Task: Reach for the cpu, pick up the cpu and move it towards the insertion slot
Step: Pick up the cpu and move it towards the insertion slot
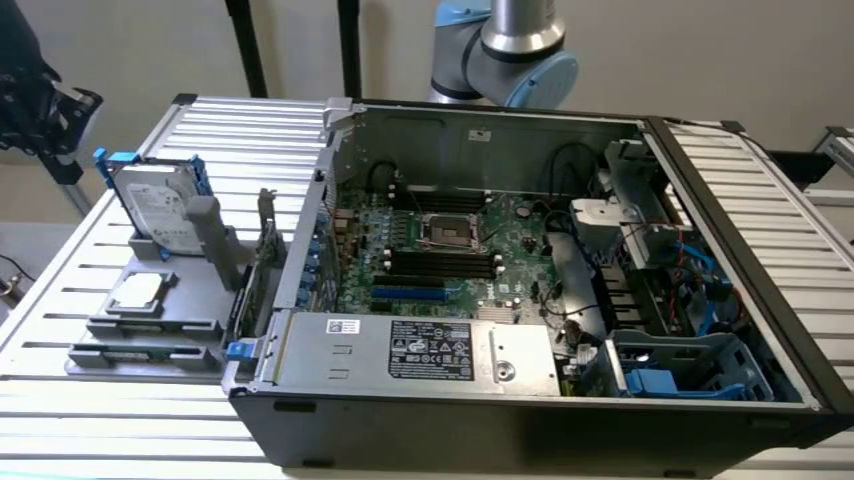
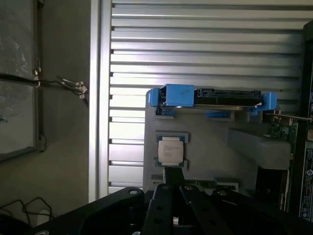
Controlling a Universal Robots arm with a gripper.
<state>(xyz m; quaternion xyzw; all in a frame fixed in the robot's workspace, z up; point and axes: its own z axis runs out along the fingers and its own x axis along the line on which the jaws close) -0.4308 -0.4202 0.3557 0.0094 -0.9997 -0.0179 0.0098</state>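
On the slatted table (image 1: 80,250), to the exterior view's left of the open computer case (image 1: 534,410), the cpu (image 1: 140,292) lay flat in a grey holder (image 1: 147,326), near an upright hard drive (image 1: 154,205) with blue rails. Inside the case, the insertion slot (image 1: 450,232) sat on the motherboard (image 1: 514,256), well apart from the cpu. The arm (image 1: 514,40) stood behind the case. Seen from the wrist, the hand (image 2: 173,177) hung clear of the cpu, not touching it; it was pressed together, with nothing in it.
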